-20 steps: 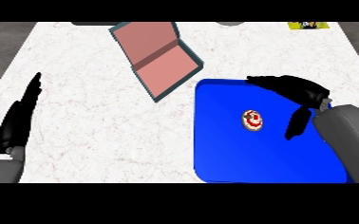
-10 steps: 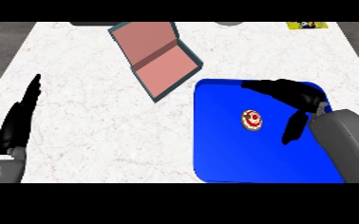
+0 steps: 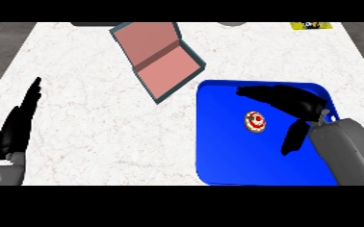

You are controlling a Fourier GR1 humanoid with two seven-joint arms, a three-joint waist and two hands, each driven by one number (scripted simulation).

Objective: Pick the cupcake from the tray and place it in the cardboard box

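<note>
A small cupcake (image 3: 255, 121) with red and white icing sits near the middle of a blue tray (image 3: 227, 158) at the right of the counter. My right hand (image 3: 295, 104) hovers over the tray just right of the cupcake, open, fingers stretched leftward past its far side and thumb hanging down on its near side. The hand does not touch the cupcake. An open cardboard box (image 3: 158, 57) with a pink inside and teal edges lies flat at the upper middle. My left hand (image 3: 21, 120) rests open at the left edge, fingers up.
The counter is white marble (image 3: 99, 139). A yellow-green object (image 3: 310, 25) lies at the far right back edge. Grey shapes show at the back edge. The box's near corner lies close to the tray's far left corner.
My right hand has moved left and nearer over the tray, closing in on the cupcake. The left hand has barely shifted. Cupcake, tray and box stay put.
</note>
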